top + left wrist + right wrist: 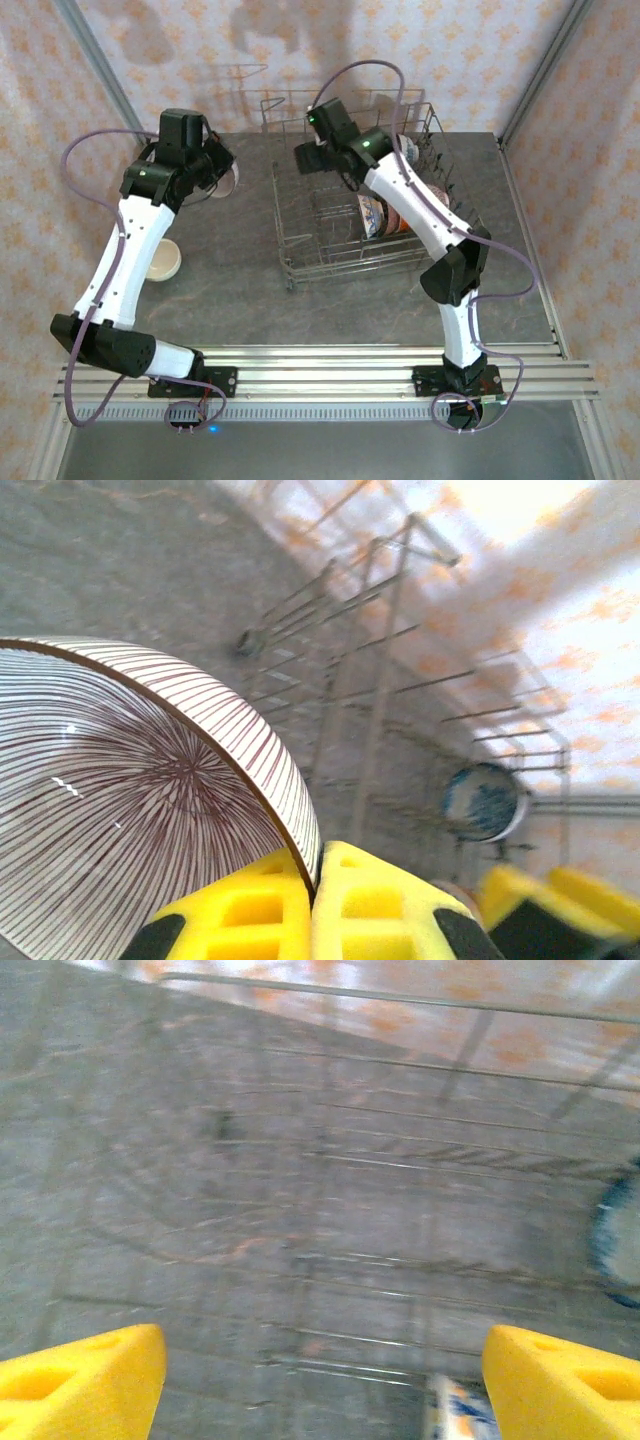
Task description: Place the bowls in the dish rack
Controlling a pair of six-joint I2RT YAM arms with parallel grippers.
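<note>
The bowls lie in three places. Farthest left, a plain cream round ceramic bowl [165, 260] rests on the grey stone-look table [230, 290], beside the left arm and well apart from the rack.

Next, your left gripper [314, 865] is clamped on the rim of a white ceramic bowl with fine brown radial stripes [120, 800], tilted on edge just left of the large grey wire dish rack [345, 215]. That hold is thin. The yellow foam pads [250, 910] pinch only a short piece of rim, so a quick swing or a knock on the rack's tall side wires could twist the striped bowl loose.

Your right gripper [320, 1360] hangs over the rack's far-left part, fingers spread wide with nothing between them. It sits where the striped bowl would likely go in, so the arms could meet there.

On the right, inside the rack, stands a blue-and-white patterned bowl [485, 800]. More patterned bowls [385, 215] lie partly under the right arm, so don't trust a count. The right wrist view is blurred and the tines are hard to pick out. The striped bowl is clear of the table.
</note>
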